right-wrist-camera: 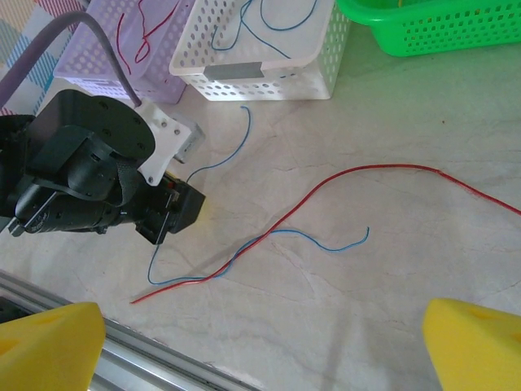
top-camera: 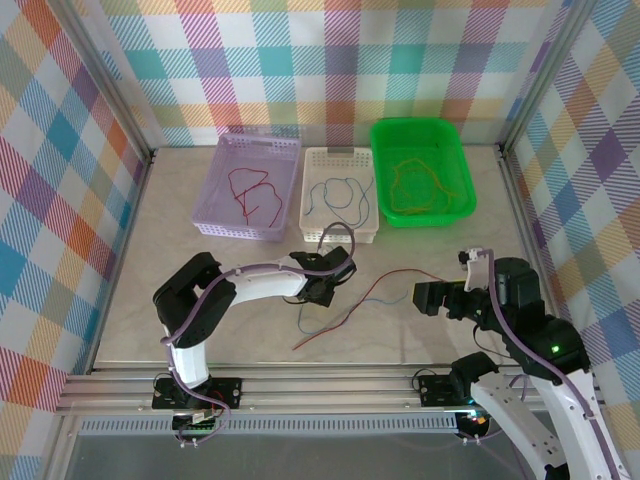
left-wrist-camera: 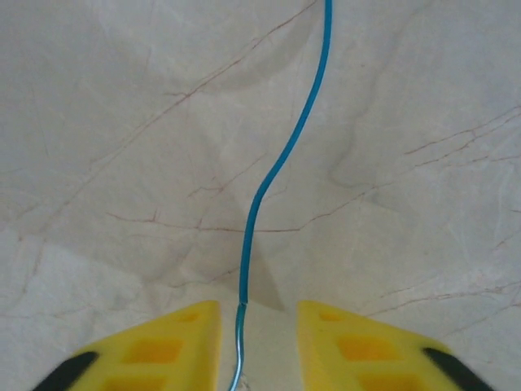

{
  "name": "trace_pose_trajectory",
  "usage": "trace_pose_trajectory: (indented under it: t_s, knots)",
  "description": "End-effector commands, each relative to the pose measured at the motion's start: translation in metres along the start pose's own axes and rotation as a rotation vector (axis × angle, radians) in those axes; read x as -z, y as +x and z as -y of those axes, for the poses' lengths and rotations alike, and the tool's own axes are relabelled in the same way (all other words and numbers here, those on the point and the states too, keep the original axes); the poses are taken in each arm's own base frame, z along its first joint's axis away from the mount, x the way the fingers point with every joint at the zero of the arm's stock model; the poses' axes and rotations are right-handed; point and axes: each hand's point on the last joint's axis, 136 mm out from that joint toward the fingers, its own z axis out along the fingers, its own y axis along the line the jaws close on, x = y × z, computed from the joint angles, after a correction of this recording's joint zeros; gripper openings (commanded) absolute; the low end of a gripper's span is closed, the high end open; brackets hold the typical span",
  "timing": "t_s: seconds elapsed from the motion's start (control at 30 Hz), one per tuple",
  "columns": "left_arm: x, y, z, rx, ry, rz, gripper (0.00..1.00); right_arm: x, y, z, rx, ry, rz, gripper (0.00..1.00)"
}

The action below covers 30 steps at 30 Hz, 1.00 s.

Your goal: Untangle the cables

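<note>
Three lie in baskets [top-camera: 415,124] at twelve o'clock; your left gripper [left-wrist-camera: 259,330], unclenched, straddles the blue cable [left-wrist-camera: 243,261] crossing the red cable [right-wrist-camera: 391,167].

From my remote desk: left arm [top-camera: 262,283] and right arm [top-camera: 545,410] wear white shells with black joints; thick purple cords [right-wrist-camera: 61,24] run along them; a green light [top-camera: 553,350] glows; fingers [left-wrist-camera: 163,350] are yellow.
</note>
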Motion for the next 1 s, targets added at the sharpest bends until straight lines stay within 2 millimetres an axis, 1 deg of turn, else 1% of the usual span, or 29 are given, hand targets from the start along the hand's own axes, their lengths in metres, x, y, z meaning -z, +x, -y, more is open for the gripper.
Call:
trace_pose_trajectory:
  t_s: [0.0,0.07,0.2,0.33,0.43,0.6,0.7,0.8,0.87,0.97]
  knots:
    - [0.005,-0.018,-0.003,0.01,-0.018,0.043,0.15,0.001,0.0,-0.006,0.024,-0.037,0.014,1.0]
    - [0.013,-0.023,-0.002,0.011,-0.006,0.051,0.0,0.001,0.0,-0.006,0.024,-0.037,0.016,1.0]
    - [0.041,-0.032,0.001,0.011,0.03,0.088,0.0,0.0,0.001,-0.005,0.024,-0.037,0.017,1.0]
    - [0.082,-0.04,0.003,0.006,0.061,0.131,0.0,-0.001,0.002,-0.004,0.019,-0.032,0.013,1.0]
    - [0.116,-0.045,0.0,0.009,0.081,0.168,0.0,-0.001,0.002,-0.004,0.018,-0.03,0.014,1.0]
    - [0.181,-0.058,-0.012,0.056,0.136,0.26,0.0,-0.001,0.001,-0.003,0.017,-0.025,0.017,1.0]
    - [0.228,-0.071,-0.023,0.1,0.185,0.337,0.0,-0.001,0.001,-0.002,0.015,-0.02,0.018,1.0]
    - [0.281,-0.089,-0.031,0.143,0.262,0.435,0.0,-0.001,0.001,-0.001,0.014,-0.017,0.018,1.0]
    - [0.314,-0.1,-0.033,0.167,0.324,0.491,0.0,-0.002,0.001,-0.001,0.011,-0.015,0.016,1.0]
    - [0.357,-0.114,-0.032,0.184,0.416,0.554,0.0,-0.002,0.001,0.0,0.009,-0.01,0.018,1.0]
